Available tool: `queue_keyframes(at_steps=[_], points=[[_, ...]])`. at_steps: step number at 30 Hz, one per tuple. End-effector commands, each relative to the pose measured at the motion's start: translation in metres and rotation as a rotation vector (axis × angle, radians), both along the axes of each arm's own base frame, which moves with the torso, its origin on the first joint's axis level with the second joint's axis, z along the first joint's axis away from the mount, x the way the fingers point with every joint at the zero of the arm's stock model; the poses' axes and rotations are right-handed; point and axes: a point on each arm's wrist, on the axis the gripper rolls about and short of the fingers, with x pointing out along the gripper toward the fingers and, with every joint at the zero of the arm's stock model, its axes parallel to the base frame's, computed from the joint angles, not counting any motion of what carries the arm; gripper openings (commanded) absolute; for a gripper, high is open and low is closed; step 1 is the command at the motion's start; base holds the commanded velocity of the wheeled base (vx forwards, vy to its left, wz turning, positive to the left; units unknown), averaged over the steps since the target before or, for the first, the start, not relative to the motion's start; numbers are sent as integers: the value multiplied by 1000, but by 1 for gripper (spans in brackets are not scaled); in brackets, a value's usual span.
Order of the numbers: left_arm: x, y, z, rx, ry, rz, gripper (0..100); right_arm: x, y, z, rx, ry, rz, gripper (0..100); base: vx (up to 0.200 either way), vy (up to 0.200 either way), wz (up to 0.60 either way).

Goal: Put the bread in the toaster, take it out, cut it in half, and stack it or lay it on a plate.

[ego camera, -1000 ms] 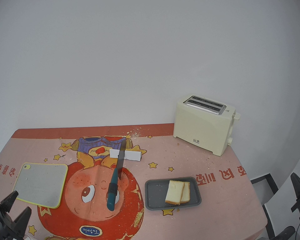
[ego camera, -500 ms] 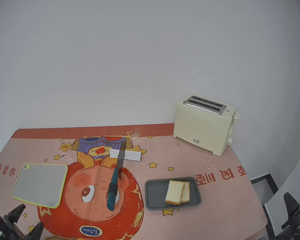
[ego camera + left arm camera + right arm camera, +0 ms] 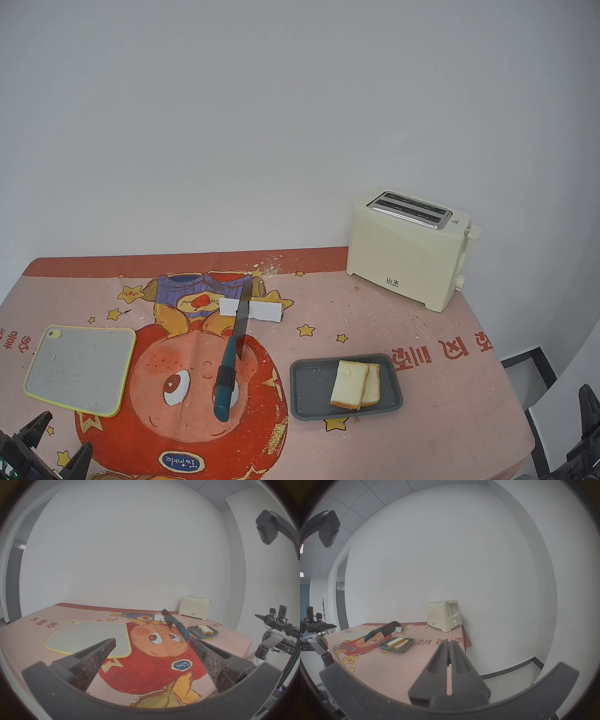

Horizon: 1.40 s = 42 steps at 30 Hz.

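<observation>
Desk [image 3: 437, 387] under a cartoon cloth, cream toaster [image 3: 406, 247] stood at its far right corner, cutting board [image 3: 81, 369] lay near the left edge, grey plate [image 3: 312, 387] near the front edge held two bread [image 3: 355, 383] pieces, knife [image 3: 230, 359] lay mid-desk, left claw [image 3: 62, 431] spread at the near left corner, right claw [image 3: 449, 644] pressed together off the near right corner.

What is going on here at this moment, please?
Neither arm is handling anything. The left gripper is open by the near left corner of the table; the right gripper is shut, off the table's right side. Two pieces of bread lie overlapping on the grey plate. The knife rests with its blade on a white block. The toaster stands at the back.
</observation>
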Motion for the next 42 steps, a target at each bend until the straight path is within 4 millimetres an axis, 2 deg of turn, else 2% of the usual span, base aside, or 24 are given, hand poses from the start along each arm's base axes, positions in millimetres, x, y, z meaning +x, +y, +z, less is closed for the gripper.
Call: queue_keyframes(at_steps=[1, 4, 6, 8, 10, 16, 20, 23, 27, 29, 31, 34, 35, 36, 42], points=[[1, 1, 0, 6, 4, 78, 100, -1, -2, -3, -14, -5, -104, 0, 0, 0, 0], [0, 0, 0, 24, 4, 137, 100, -1, -2, -3, -24, -5, -105, 0, 0, 0, 0], [0, 0, -1, 63, 0, 127, 100, -1, -2, -3, -30, -2, -95, 0, 0, 0, 0], [0, -2, -1, 88, -4, 45, 100, 0, 1, -8, -116, 23, 27, 0, 0, 0, 0], [0, -2, -1, 89, -4, 48, 100, 0, 1, -8, -108, 23, 24, 0, 0, 0, 0], [-1, -2, -1, 84, -22, 238, 100, -1, 0, -7, -68, 23, -29, 0, 0, 0, 0], [-5, -2, -4, 89, -117, 370, 100, -1, -1, -7, -69, 25, -32, 0, 0, 0, 0], [-4, -2, -4, 81, -140, 330, 100, -1, -1, -7, -71, 22, -29, 0, 0, 0, 0], [-7, -9, -3, 81, -112, 34, 100, 0, 0, -7, -80, 21, -19, 0, 0, 0, 0], [-8, -11, -2, 77, -100, -46, 100, 0, 0, -8, -83, 24, -17, 0, 0, 0, 0], [-8, -10, -2, 78, -102, -23, 100, 0, 0, -8, -89, 24, -15, 0, 0, 0, 0], [-7, -7, -3, 91, -109, 110, 100, 0, 0, -8, -85, 24, -15, 0, 0, 0, 0], [-5, -4, -6, 94, -115, 266, 100, 0, -1, -8, -81, 23, -20, 0, 0, 0, 0], [-3, -3, -9, 89, -133, 303, 100, 0, -1, -8, -78, 23, -28, 0, 0, 0, 0], [-3, -6, -11, 138, -126, 152, 100, 0, 0, -8, -77, 24, -20, 0, 0, 0, 0]])
